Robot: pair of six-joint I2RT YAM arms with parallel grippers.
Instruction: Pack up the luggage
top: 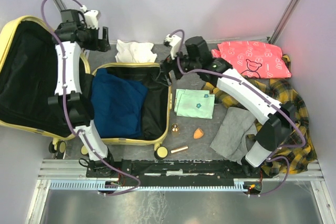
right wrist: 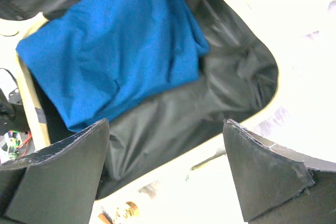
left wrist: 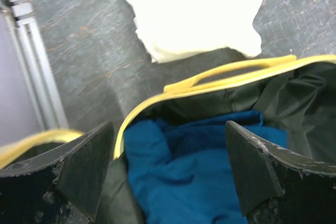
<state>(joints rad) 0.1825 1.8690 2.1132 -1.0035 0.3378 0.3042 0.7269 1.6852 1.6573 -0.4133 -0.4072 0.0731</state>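
The luggage lies open at the table's left, with only a blue garment inside. The left gripper and right gripper hover over it, jaws apart and empty. Packing looks barely begun (my reading): a white cloth, green cloth, pink shirt, grey cloth, plaid shirt and orange sponge lie outside.

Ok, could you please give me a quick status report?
Left fingers open, empty. Right fingers open, empty. Pale yellow hard-shell suitcase open, blue folded garment inside. Nothing blocking its opening.
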